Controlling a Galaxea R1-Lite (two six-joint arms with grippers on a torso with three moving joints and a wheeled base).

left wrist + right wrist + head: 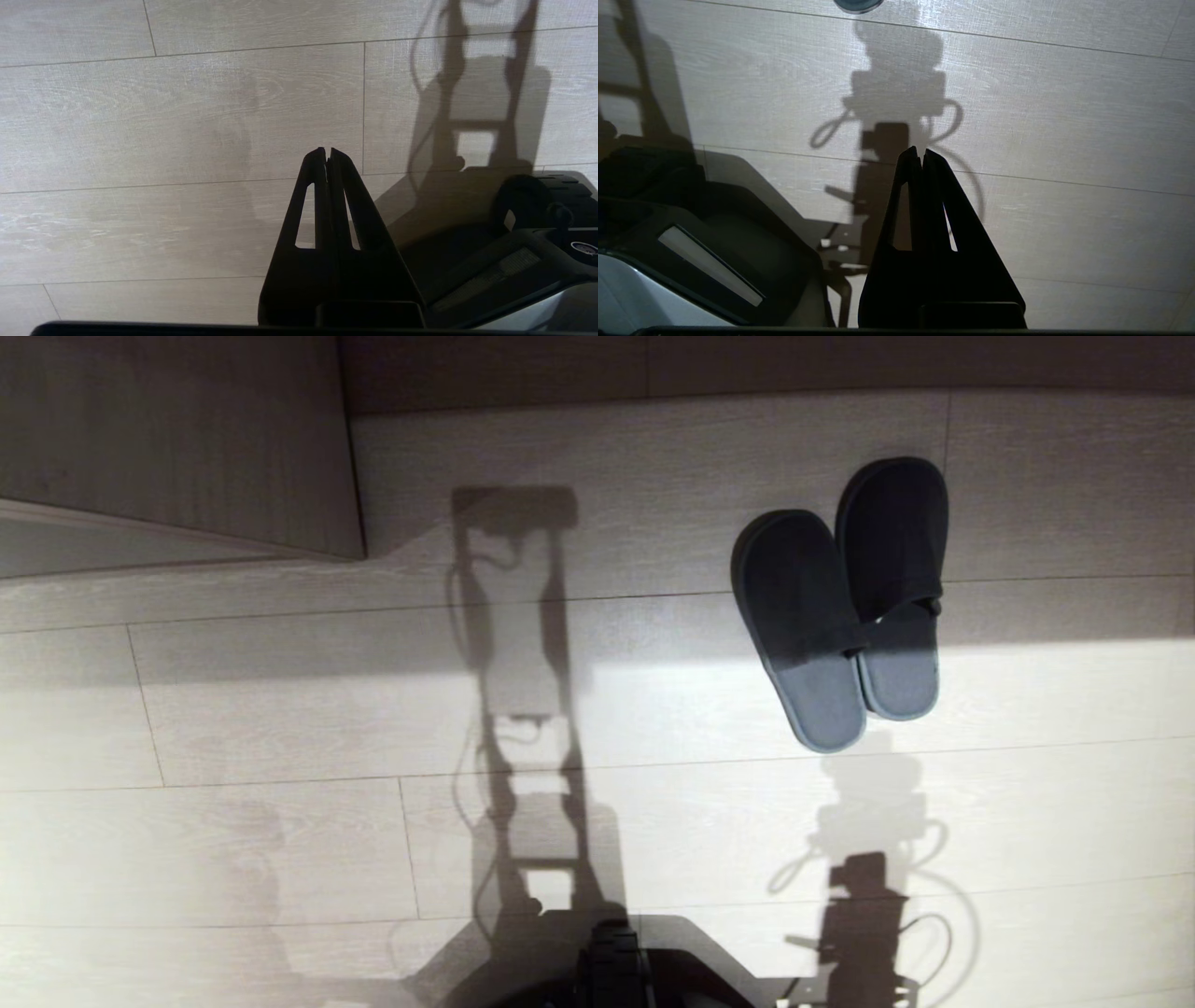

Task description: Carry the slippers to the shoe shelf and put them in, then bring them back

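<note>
The slippers [840, 607] are a dark grey-black pair lying side by side on the pale plank floor, at the right of the head view. Their toes point away from me and the left one [803, 616] overlaps the right one [896, 541]. A sliver of one heel [858, 3] shows at the edge of the right wrist view. My right gripper [920, 150] hangs shut and empty over bare floor, short of that heel. My left gripper [325, 150] is also shut and empty, above the floor beside my base. Neither gripper appears in the head view. The shoe shelf is out of view.
A wood-faced furniture panel [177, 439] juts in at the far left, and a dark skirting strip [747, 369] runs along the far edge. My dark base [616, 971] sits at the near edge. Shadows of my arms and cables fall across the floor [280, 728].
</note>
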